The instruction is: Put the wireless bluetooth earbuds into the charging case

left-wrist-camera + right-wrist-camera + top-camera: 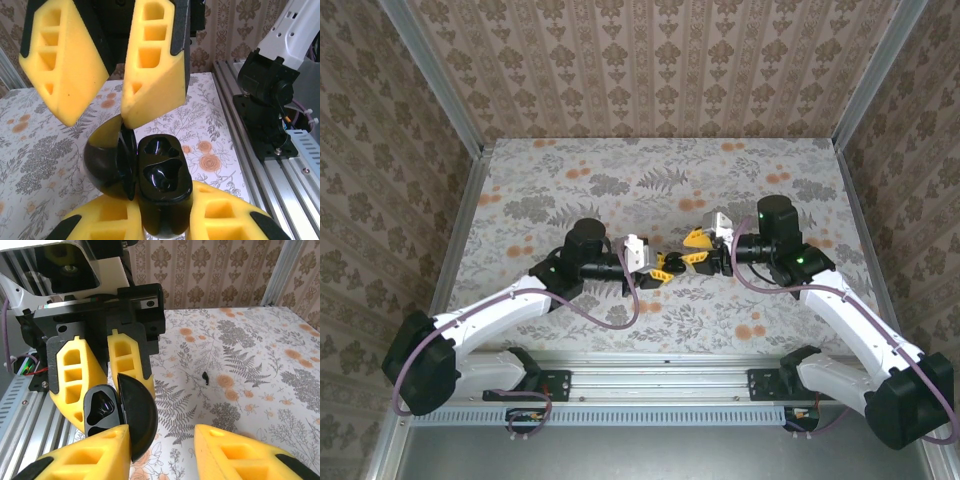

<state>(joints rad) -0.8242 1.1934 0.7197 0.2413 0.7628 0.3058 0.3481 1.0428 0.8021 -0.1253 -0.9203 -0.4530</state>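
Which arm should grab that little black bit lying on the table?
Right. The left gripper is shut on the open case. The right gripper is open and empty, and the black bit, probably an earbud, lies ahead of it.

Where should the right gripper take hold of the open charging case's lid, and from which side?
Probably the free rim of the lid, coming head-on, opposite the left gripper: it clamps the charging case by the sides, and the lid stands open.
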